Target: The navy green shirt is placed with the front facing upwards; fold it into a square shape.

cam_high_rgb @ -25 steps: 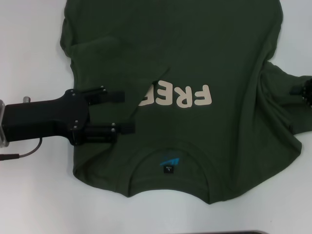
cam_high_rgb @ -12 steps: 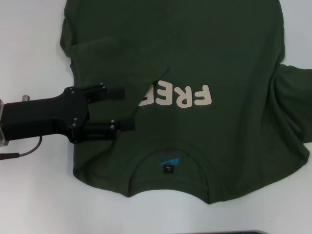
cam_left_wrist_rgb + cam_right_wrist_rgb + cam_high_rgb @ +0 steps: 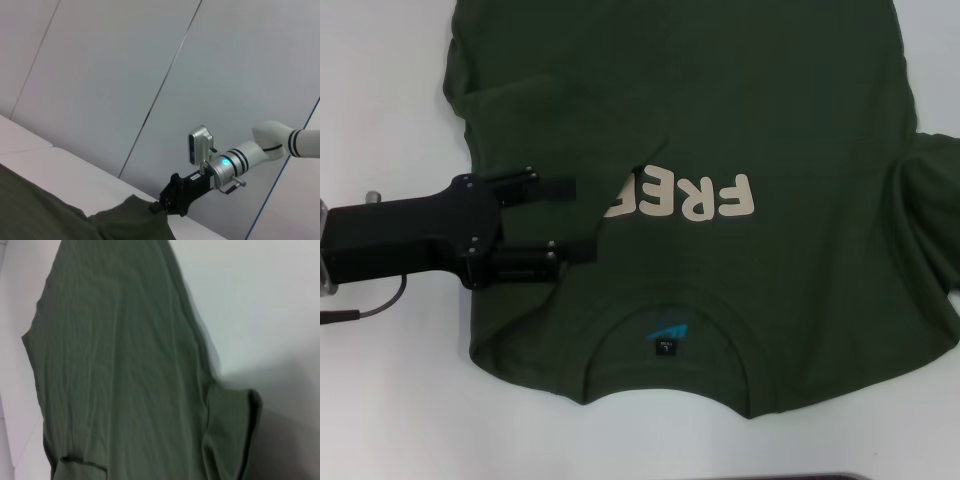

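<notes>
Navy green shirt [image 3: 770,120] lies flat — left gripper [image 3: 582,220] jaws wide; right's pinch sleeve.

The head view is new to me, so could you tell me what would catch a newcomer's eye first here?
The navy green shirt fills most of the white table, its cream "FREE!" lettering at the centre, partly covered by a fold of cloth. The black left gripper reaches in from the robot's left, fingers open above the folded-over left part of the shirt. In the left wrist view, the right gripper is at the shirt's far edge.

Matt cotton-like shirt [image 3: 770,120], smooth white table [image 3: 380,400]
</notes>
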Robot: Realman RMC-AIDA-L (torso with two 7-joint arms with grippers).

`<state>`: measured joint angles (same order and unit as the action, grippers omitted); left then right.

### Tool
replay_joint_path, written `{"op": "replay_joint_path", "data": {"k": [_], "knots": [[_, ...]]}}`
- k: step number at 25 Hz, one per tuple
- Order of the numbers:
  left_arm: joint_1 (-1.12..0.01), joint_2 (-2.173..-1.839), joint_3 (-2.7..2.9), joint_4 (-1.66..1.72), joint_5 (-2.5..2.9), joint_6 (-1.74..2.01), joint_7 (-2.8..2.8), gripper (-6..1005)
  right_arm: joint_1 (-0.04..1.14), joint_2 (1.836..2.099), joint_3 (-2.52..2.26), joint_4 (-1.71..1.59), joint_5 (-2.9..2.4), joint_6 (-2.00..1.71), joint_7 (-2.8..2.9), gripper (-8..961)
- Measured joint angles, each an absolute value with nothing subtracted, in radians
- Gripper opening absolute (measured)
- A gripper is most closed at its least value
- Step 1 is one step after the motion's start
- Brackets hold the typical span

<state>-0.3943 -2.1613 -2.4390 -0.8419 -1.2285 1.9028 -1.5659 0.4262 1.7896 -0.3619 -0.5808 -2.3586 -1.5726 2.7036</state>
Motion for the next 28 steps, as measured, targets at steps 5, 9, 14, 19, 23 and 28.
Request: {"op": "replay_joint_path", "data": {"k": [5, 9, 14, 19, 23, 28], "knots": [[-0.394, -2.161, -2.439, -0.844, -1.239, 1.902, -1.566, 903, 0.399, 1.784, -0.359, -0.613, -2.362, -1.589, 2.72, 14], [-0.394, -2.161, -2.438, -0.845, -1.24, 1.901, -1.566, 903, 0.387, 1.781, -0.351, -0.632, -2.363, -1.598, 2.725, 14], [-0.394, -2.161, -2.437, -0.845, -1.24, 1.901, -1.566, 903, 0.383, 1.773, -0.338, -0.642, -2.381, -1.615, 2.725, 14], [-0.39, -2.161, -2.438, -0.845, -1.24, 1.902, -1.566, 903, 0.387, 1.773, -0.337, -0.65, -2.391, -1.647, 2.726, 13], [-0.39, -2.161, -2.439, -0.845, -1.24, 1.902, -1.566, 904, 0.398, 1.774, -0.337, -0.658, -2.386, -1.685, 2.726, 13], [-0.39, -2.161, -2.439, -0.845, -1.24, 1.902, -1.566, 904, 0.437, 1.793, -0.32, -0.64, -2.381, -1.696, 2.726, 13]]}}
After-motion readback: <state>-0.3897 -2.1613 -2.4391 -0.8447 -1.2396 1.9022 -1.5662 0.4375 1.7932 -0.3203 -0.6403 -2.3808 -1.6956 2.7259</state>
